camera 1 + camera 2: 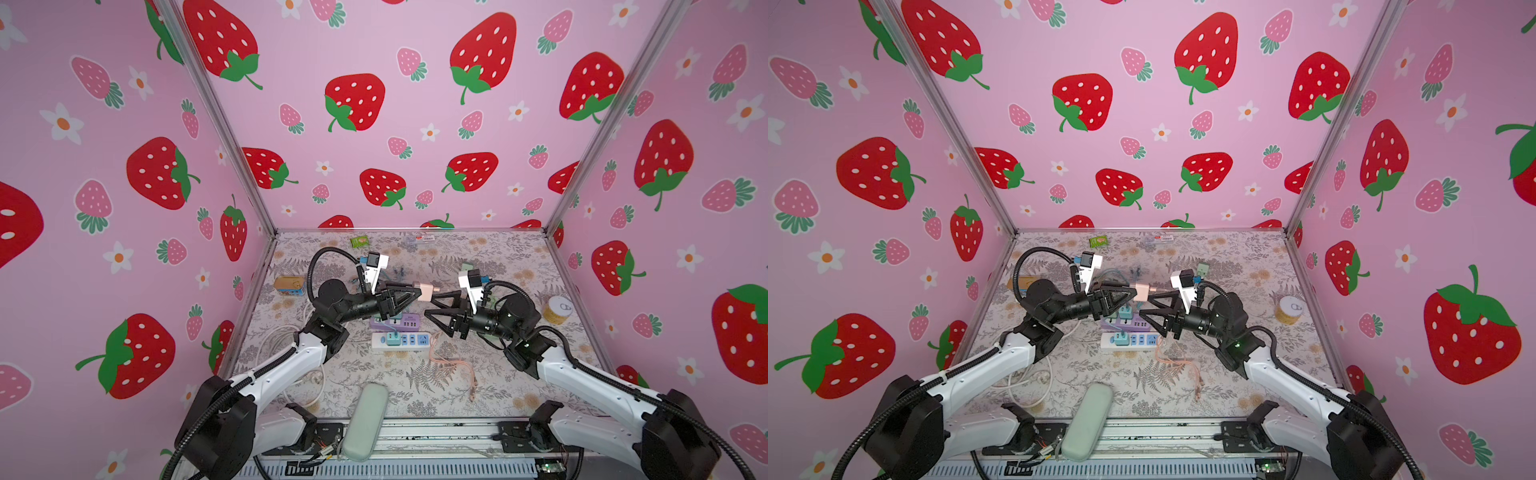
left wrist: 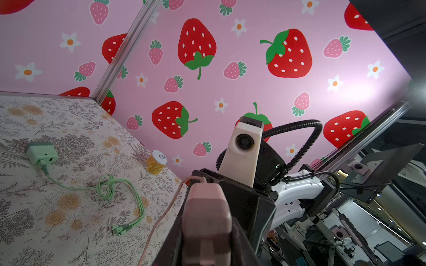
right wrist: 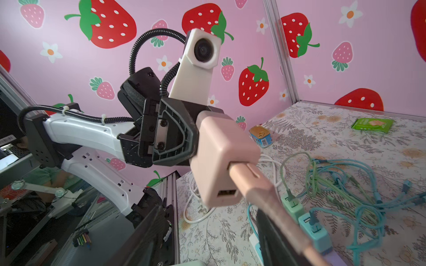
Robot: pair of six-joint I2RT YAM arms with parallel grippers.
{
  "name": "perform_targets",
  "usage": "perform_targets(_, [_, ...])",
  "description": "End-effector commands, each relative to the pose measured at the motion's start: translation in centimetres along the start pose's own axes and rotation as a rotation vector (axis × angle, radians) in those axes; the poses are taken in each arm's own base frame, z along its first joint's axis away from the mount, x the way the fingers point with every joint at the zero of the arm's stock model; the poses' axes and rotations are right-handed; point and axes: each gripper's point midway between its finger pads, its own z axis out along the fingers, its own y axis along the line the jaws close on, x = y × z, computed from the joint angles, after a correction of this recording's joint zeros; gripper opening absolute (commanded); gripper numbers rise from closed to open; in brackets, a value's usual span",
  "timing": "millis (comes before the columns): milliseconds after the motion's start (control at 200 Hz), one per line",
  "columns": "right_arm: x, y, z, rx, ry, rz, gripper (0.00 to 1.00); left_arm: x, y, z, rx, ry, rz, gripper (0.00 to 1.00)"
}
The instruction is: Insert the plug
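Note:
My left gripper hangs above the table, shut on a pink charger block; the left wrist view shows the block squeezed between both fingers. A pink USB plug sits in one port of the block, and the port beside it is empty. Its pink cable drops to the table. My right gripper faces the block from the right with its jaws apart. The cable lies along one of its fingers, outside the gap.
Below the grippers lie a purple power strip and a white one holding teal chargers. A yellow can, a gold tin, a green packet, a grey-green case and loose white, green and blue cables lie around.

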Motion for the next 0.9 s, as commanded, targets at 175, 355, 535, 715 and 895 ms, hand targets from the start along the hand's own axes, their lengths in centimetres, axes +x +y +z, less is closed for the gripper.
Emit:
perform_targets(175, [-3.6, 3.2, 0.0, -0.155, -0.097, -0.012, 0.59, -0.2, -4.2, -0.3, 0.137, -0.025, 0.145, 0.0])
perform_targets(355, [-4.4, 3.9, 0.0, -0.177, -0.107, -0.018, 0.53, 0.3, -4.1, 0.0, 0.134, -0.013, 0.149, 0.0])
perform_targets(535, [-4.9, 4.6, -0.1, -0.215, -0.12, -0.018, 0.43, 0.9, -3.7, 0.2, 0.13, -0.007, 0.147, 0.0])
perform_targets(715, [-5.1, 5.0, -0.2, -0.236, -0.126, -0.02, 0.39, 1.1, -3.6, 0.5, 0.132, -0.004, 0.148, 0.0])
perform_targets(895, [-5.5, 5.6, -0.4, -0.251, -0.135, -0.028, 0.34, 1.4, -3.4, 0.5, 0.129, -0.002, 0.15, 0.0])
